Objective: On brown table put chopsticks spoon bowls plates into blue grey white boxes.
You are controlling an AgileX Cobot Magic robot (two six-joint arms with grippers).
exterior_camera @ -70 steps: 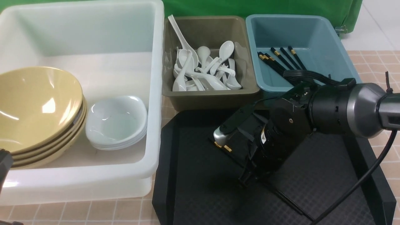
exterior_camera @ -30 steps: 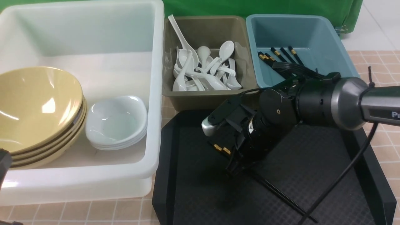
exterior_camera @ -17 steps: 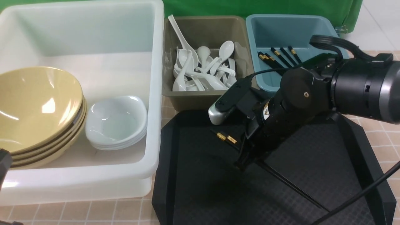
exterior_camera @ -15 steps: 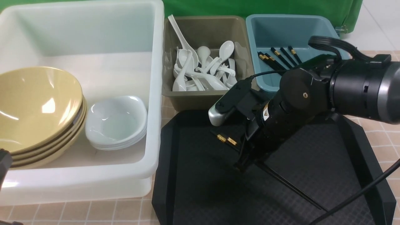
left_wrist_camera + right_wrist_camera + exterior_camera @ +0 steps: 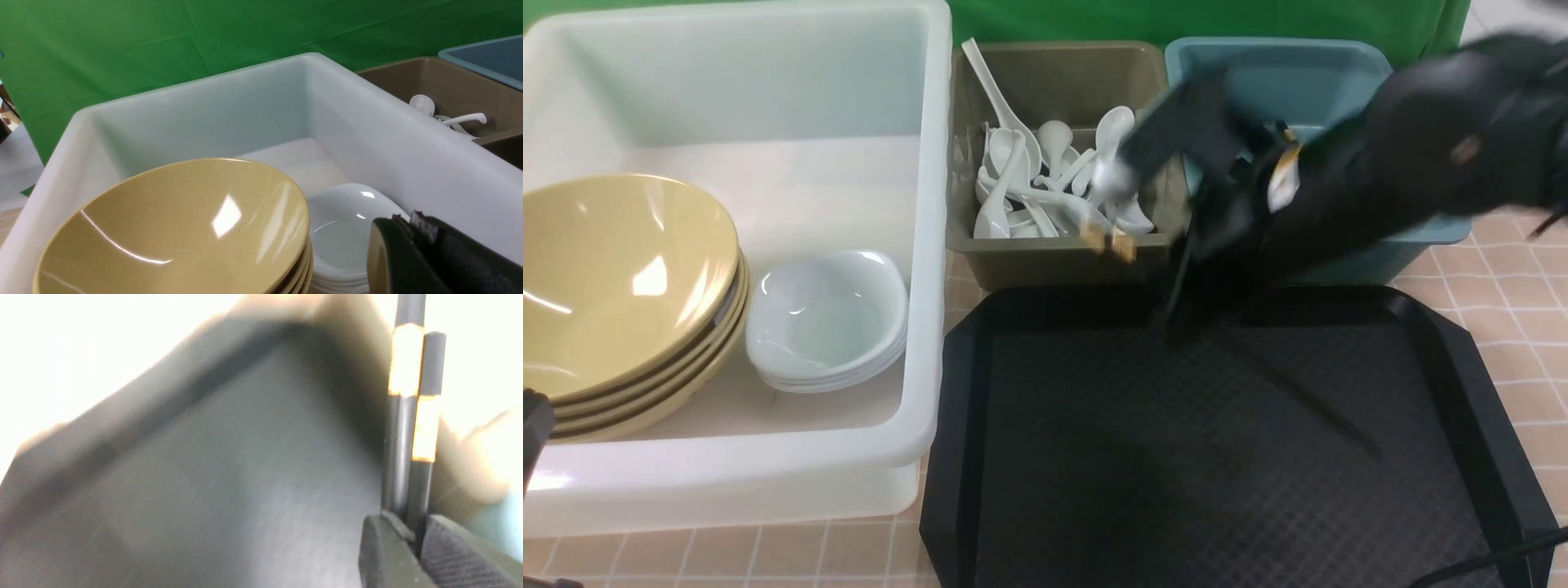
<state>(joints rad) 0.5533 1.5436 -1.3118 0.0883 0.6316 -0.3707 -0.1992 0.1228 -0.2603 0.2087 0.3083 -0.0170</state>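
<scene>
My right gripper is shut on a pair of black chopsticks and holds them in the air, motion-blurred. Their gold-banded ends hang over the front wall of the grey box, which is full of white spoons. Behind the arm stands the blue box. The white box holds stacked tan bowls and stacked white plates. My left gripper is shut and empty, beside the plates.
A black textured tray lies in front of the grey and blue boxes on the brown table. A green backdrop rises behind the boxes.
My right arm has lifted the chopsticks off the black tray and swung up and back toward the grey and blue boxes. The left gripper has not moved.
</scene>
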